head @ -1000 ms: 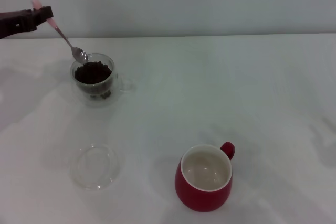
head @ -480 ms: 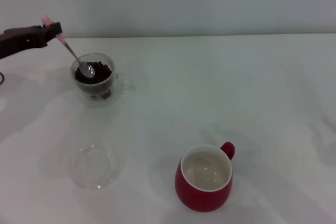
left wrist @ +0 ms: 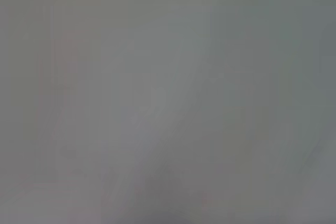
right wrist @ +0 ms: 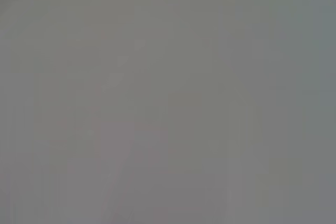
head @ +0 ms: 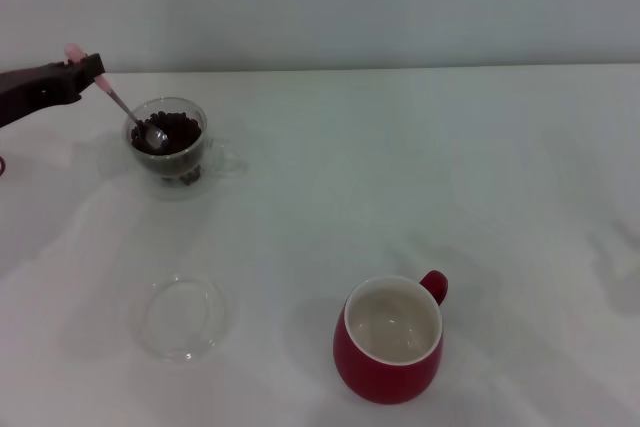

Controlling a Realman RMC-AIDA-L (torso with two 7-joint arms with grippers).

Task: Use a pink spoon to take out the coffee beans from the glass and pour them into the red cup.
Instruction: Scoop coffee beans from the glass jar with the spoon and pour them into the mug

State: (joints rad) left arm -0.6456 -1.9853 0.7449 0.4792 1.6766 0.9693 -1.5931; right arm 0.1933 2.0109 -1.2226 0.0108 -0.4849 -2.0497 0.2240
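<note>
In the head view my left gripper (head: 88,71) reaches in from the far left edge, shut on the pale pink handle of the pink spoon (head: 122,105). The spoon slants down and its silver bowl rests in the coffee beans (head: 170,131) inside the glass (head: 166,140), which stands at the back left of the table. The red cup (head: 389,341) stands upright near the front, right of centre, its cream inside showing no beans. My right gripper does not show in any view. Both wrist views are a blank grey.
A flat round clear glass disc (head: 182,317) lies on the white table (head: 420,177) near the front left, well short of the glass. A pale wall runs behind the table's far edge.
My left gripper has sunk and shifted left, carrying the spoon's bowl from just above the rim down into the beans. The glass has slid a little to the left and away.
</note>
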